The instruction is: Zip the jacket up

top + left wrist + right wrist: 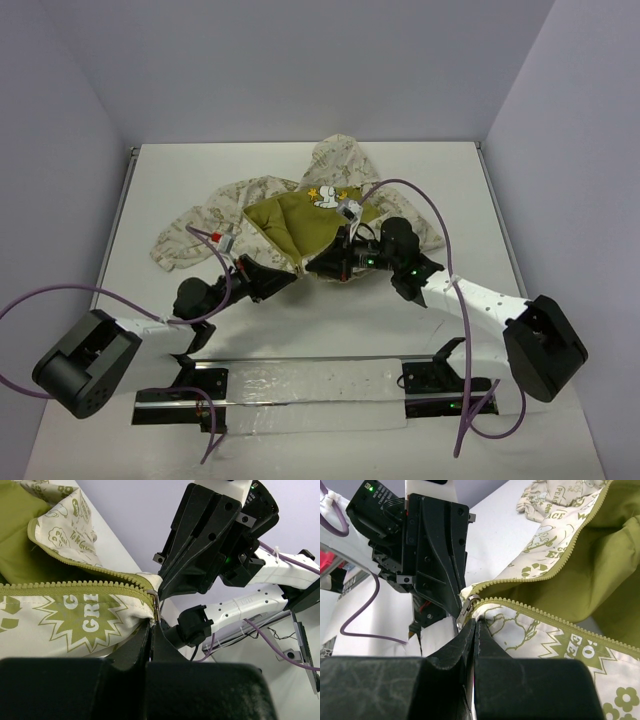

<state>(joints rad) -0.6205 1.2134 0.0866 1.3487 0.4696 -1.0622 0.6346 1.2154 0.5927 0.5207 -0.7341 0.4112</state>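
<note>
Jacket (280, 215): unzipped, mid-frame on desk (450, 180).
Left pincer (151, 627): clenched on its hem at zipper (75, 586) base.
Right pincer (474, 627): clenched on same hem.

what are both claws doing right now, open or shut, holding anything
left claw: shut, pinching the jacket hem just below the zipper slider.
right claw: shut, pinching the jacket edge beside that same slider.

The jacket (200, 228) is cream with a fine olive-green print — its lining (295, 225) olive, with a white patch (325, 197) and yellow stars (314, 190). The zipper (70, 585) is olive too.
</note>
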